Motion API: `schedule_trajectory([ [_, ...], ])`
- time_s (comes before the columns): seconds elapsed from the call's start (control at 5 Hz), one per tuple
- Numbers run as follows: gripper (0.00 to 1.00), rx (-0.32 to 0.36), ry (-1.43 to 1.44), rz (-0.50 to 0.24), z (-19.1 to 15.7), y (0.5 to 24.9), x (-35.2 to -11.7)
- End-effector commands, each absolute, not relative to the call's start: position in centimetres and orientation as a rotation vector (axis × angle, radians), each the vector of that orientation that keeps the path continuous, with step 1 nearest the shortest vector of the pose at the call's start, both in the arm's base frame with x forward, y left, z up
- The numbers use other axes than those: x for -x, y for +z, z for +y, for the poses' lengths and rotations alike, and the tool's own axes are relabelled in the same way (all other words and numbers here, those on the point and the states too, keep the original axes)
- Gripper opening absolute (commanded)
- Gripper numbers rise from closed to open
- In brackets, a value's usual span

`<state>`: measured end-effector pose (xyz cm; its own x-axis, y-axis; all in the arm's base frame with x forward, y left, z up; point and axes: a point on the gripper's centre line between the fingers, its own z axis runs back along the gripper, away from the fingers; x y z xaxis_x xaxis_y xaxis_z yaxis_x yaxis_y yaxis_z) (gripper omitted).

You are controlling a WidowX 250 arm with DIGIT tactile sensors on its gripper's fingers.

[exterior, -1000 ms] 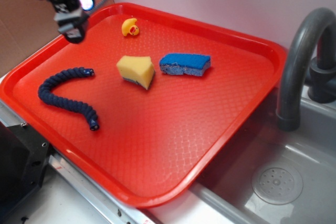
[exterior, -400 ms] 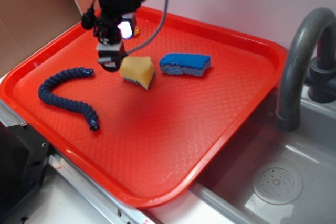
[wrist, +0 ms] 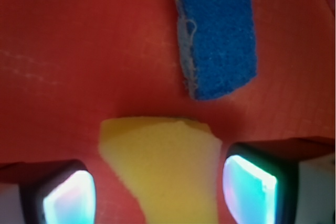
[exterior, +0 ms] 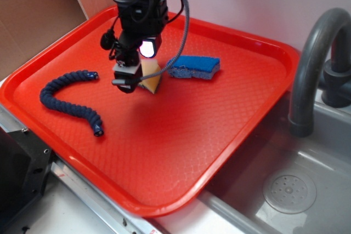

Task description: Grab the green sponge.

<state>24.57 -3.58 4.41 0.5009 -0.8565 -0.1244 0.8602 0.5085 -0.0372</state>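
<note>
The gripper (exterior: pixel 130 78) hangs low over the red tray (exterior: pixel 230 135), directly above the green sponge (exterior: pixel 151 78), and hides most of it in the exterior view; only a yellow wedge with a thin dark edge shows to the right of the fingers (exterior: pixel 125 80).

In the wrist view the sponge (wrist: pixel 163 169) lies between the two pads (wrist: pixel 71 198), which are spread wide, one at each lower corner. The right pad (wrist: pixel 249 184) sits just beside the sponge's right edge; the left pad stands a little further from the sponge's left side, with bare tray showing between them. Whether either pad already touches the foam is hard to say from this close, blurred angle, but nothing looks squeezed. The sponge's far edge reaches beyond the pad tips, toward the blue sponge (wrist: pixel 220 35).

The blue sponge (exterior: pixel 193 67) lies flat on the tray just right of the green one, near but apart from it. A dark blue rope (exterior: pixel 68 97) curves across the left part of the tray, well clear of the gripper. A grey faucet (exterior: pixel 312 64) rises over the sink (exterior: pixel 290 190) at the right.
</note>
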Motion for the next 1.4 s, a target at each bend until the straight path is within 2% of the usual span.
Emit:
schedule_trajectory([
  [0.0, 1.0, -0.035, -1.043, 0.155, -2.6, 2.8, -24.6],
  [0.2, 1.0, -0.046, -1.034, 0.183, -1.7, 1.9, -24.6],
  [0.4, 0.79, -0.055, -1.038, 0.197, -1.7, 1.5, -24.6],
  [0.6, 0.0, -0.049, -1.065, 0.181, -1.9, 1.5, -24.4],
  [0.8, 0.0, -0.034, -1.07, 0.2, -2.0, 0.7, -24.4],
  [1.0, 0.0, 0.058, -0.969, 0.136, -1.0, 3.0, -24.9],
  [1.2, 0.0, -0.032, -0.709, 0.169, 0.0, 7.9, -24.6],
])
